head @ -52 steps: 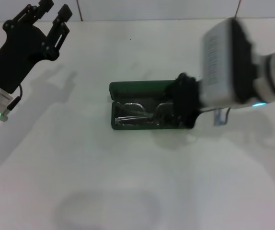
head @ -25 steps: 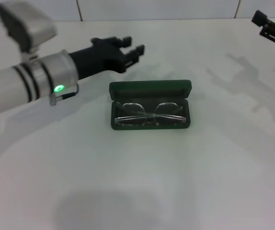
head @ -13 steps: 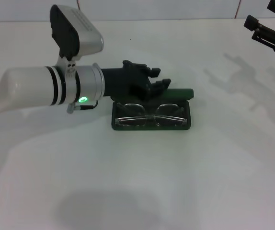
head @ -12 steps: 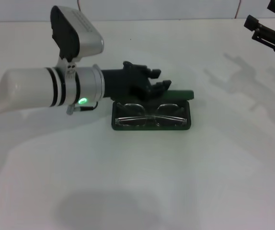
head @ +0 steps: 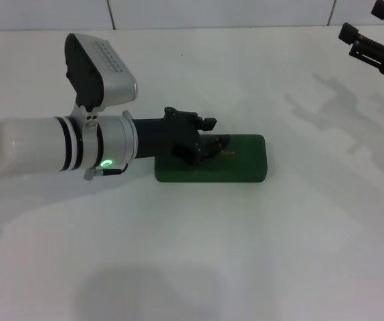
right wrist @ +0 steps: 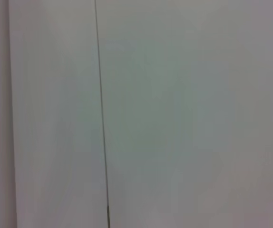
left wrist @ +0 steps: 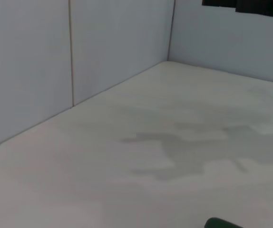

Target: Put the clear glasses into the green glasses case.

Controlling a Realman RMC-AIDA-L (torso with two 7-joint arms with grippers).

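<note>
Case (head: 229, 160) lies shut mid-table, lid down; the glasses are not visible, presumably inside. Left gripper (head: 209, 137) rests on the lid's left part, apparently pressing it closed; jaws look slightly apart, gripping nothing. Right gripper (head: 372, 40) is parked far right, raised clear; jaws are open.

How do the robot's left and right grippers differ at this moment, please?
The left gripper is low over the lid of the closed green glasses case at mid-table; the right gripper is raised at the far right edge, away from it. The left arm stretches across the table; the right barely shows. Both are black.
</note>
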